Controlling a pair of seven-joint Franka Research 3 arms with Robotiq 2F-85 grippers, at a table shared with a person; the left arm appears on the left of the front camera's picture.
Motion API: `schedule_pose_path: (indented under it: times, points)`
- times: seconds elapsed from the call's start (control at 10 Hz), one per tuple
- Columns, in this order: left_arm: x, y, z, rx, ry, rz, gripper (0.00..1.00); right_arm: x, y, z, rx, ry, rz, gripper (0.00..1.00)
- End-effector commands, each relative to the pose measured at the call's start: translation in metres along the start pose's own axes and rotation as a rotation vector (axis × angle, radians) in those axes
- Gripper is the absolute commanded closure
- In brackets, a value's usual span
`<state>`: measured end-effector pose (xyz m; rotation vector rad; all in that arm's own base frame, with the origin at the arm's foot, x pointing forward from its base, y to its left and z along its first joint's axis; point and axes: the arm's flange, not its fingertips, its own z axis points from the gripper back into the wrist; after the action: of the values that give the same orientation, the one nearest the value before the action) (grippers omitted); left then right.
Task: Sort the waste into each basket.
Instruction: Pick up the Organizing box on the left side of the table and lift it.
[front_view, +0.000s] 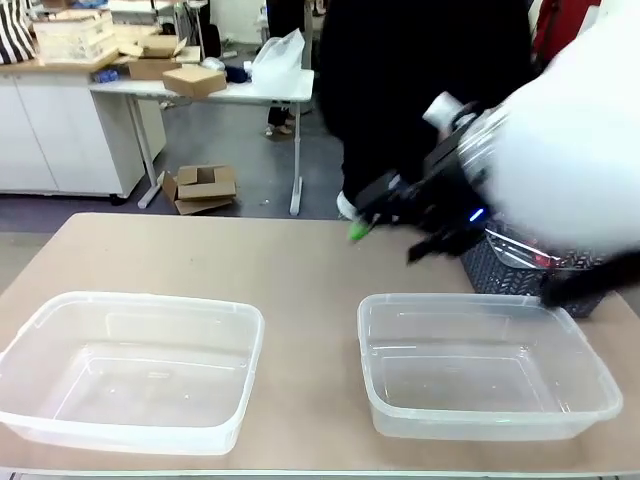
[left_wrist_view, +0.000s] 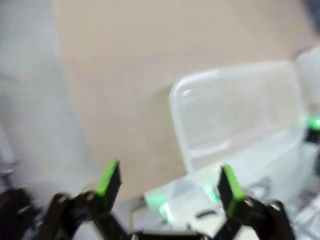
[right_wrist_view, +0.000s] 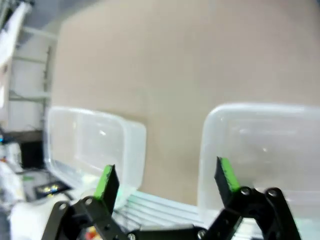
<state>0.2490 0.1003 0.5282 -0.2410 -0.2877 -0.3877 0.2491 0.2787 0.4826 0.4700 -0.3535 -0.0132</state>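
Both claws stand wide open and grip nothing. From its own wrist camera, the left claw (left_wrist_view: 169, 182) shows two black fingers with green pads (left_wrist_view: 108, 177) rising from the bottom edge, well apart, above the tan desk (left_wrist_view: 130, 60) and the corner of a transparent colourless rectangular plastic tub (left_wrist_view: 235, 105) at the right of that frame (the view is blurred). The right claw (right_wrist_view: 167, 179) shows the same wide spread in its wrist view, with bare desk between its fingers and both clear tubs beneath it: one at lower left (right_wrist_view: 90, 145) and one at lower right (right_wrist_view: 260, 145).

Seen from the front camera, the right arm enters as a large white blur at the upper right, and its black claw (front_view: 365, 222) reaches toward the middle of the frame, a green pad showing at its tip. It hangs above the desk (front_view: 300, 270), beyond the far rim of the right-hand tub (front_view: 490, 365). The left-hand tub (front_view: 130, 365) sits at the lower left; both tubs hold nothing. A dark grey plastic basket with herringbone holes (front_view: 505, 270) stands at the right edge, just behind the right-hand tub and partly hidden by the arm. Something red and silver (front_view: 535, 258) glints at its top, too blurred to identify. A person in dark clothing (front_view: 420, 60) stands at the far side.
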Motion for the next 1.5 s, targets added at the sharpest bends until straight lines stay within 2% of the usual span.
schedule_pose_path:
  times: [0.0, 0.1, 0.2, 0.5, 0.6, 0.7, 0.8, 0.9, 1.0, 1.2, 1.3, 1.4]
  points:
    - [-0.02, -0.03, -0.078, 0.001, 0.044, -0.113, 0.0, -0.017, 0.008, -0.038, -0.017, 0.056, 0.053, 0.0]
    - [-0.015, -0.041, -0.104, -0.118, -0.044, -0.061, 0.0, -0.02, -0.001, -0.018, 0.006, 0.115, 0.102, 0.0]
    - [0.003, -0.008, -0.018, 0.021, 0.059, -0.072, 0.0, -0.022, 0.01, -0.035, -0.034, 0.05, 0.035, 0.0]
    - [0.003, -0.008, -0.018, 0.021, 0.059, -0.072, 0.0, -0.029, 0.012, -0.043, -0.042, 0.075, 0.06, 0.0]
    - [0.013, -0.009, -0.022, 0.0, 0.052, -0.088, 0.0, -0.032, 0.039, -0.058, 0.085, 0.151, 0.127, 0.0]
    - [0.018, -0.02, -0.035, -0.029, 0.036, -0.088, 0.0, -0.034, 0.062, -0.073, 0.127, 0.217, 0.104, 0.0]
    - [0.016, -0.027, -0.046, 0.006, 0.025, -0.039, 0.0, -0.037, 0.082, -0.089, 0.137, 0.26, 0.081, 0.0]
    - [0.011, -0.031, -0.059, -0.019, 0.047, -0.004, 0.0, -0.042, 0.096, -0.104, 0.098, 0.281, 0.046, 0.0]
    - [0.005, -0.032, -0.08, -0.001, 0.108, 0.018, 0.0, -0.046, 0.109, -0.124, 0.066, 0.324, 0.04, 0.0]
    - [-0.008, -0.033, -0.114, -0.041, 0.244, 0.062, 0.0, -0.047, 0.117, -0.159, -0.078, 0.388, 0.031, 0.0]
    - [-0.013, -0.035, -0.13, 0.015, 0.261, 0.087, 0.0, -0.046, 0.118, -0.167, -0.12, 0.405, 0.031, 0.0]
    - [-0.019, -0.037, -0.149, 0.016, 0.267, 0.093, 0.0, -0.048, 0.12, -0.174, -0.152, 0.406, 0.031, 0.0]
